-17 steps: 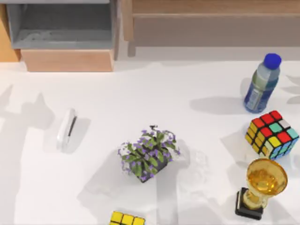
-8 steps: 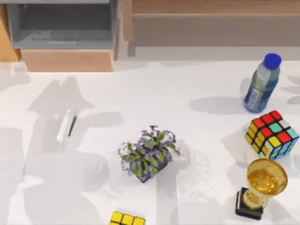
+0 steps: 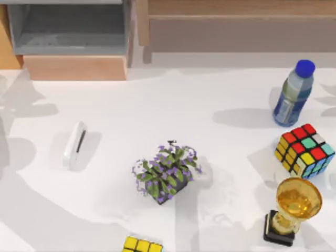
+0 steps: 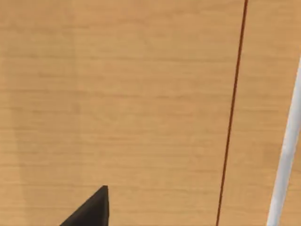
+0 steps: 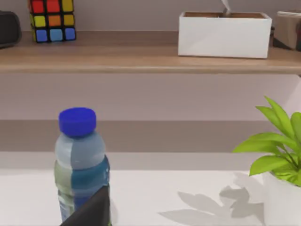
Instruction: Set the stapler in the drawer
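One stapler point(image 3: 75, 145), white and slim, lies flat on the table point(image 3: 210, 94) at about 9 o'clock in the top view. Its long axis runs roughly 12 to 6 and its dark slit faces 3 o'clock. Nothing touches it. Drawer point(image 3: 73, 67) sits at 11 o'clock, pulled open, grey floor bare, tan front panel toward the stapler. Stapler is well apart from it, at the drawer's 6 o'clock, so not yet inside. Long brown wooden unit point(image 3: 236, 26) runs along 12 to 2 o'clock, just beside the drawer.

Purple-flowered plant point(image 3: 167, 172) stands near table centre, at the stapler's 4 o'clock, apart from it. Blue-capped bottle point(image 3: 293, 94) is at 2 o'clock, colour cube point(image 3: 304, 149) at 3 o'clock near the bottle, gold trophy point(image 3: 291, 210) on a dark base at 4 o'clock just beside the cube. Second cube point(image 3: 142, 245) is cut by the edge at 6 o'clock.

Left wrist view: left gripper point(image 4: 91, 209) shows as a dark tip close against a tan wooden surface point(image 4: 117, 94) with a thin dark seam. Jaw state cannot be told.

Right wrist view: right gripper point(image 5: 91, 209) is a dark tip in front of the bottle point(image 5: 81, 165), facing a wooden shelf point(image 5: 141, 59) carrying a shelf cube point(image 5: 51, 20) and a white box point(image 5: 225, 34). Green leafy plant point(image 5: 282, 155) in a white pot stands apart from the bottle. Jaw state cannot be told here either.
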Robot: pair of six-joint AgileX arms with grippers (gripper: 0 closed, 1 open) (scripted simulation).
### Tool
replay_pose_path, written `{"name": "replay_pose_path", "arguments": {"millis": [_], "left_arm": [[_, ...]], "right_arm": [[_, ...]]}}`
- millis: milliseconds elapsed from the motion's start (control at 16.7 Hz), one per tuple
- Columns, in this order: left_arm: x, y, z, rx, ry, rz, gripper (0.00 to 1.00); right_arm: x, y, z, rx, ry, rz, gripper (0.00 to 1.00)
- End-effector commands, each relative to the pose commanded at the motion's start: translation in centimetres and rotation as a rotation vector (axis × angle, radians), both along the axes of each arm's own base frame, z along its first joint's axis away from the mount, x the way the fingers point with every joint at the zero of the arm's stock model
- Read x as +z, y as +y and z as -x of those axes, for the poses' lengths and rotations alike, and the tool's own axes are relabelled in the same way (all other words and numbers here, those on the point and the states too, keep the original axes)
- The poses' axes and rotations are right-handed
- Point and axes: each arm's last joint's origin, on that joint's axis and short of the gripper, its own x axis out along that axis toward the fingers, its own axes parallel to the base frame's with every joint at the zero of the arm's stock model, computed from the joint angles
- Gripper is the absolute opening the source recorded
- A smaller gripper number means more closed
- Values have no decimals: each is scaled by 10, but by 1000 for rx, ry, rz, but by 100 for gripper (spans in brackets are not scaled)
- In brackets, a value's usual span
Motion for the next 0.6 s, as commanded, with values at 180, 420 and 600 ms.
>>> {"name": "replay_pose_path", "arguments": {"millis": [180,420,600], "left_arm": [[-7,3,-2,0,-2,-23,100],[-8,1,-2,-4,3,-20,100],[-7,2,-8,0,-2,-23,100]], "right_arm": [[0,0,0,0,0,0,100],[0,0,0,0,0,0,100],[0,0,0,0,0,0,100]]}}
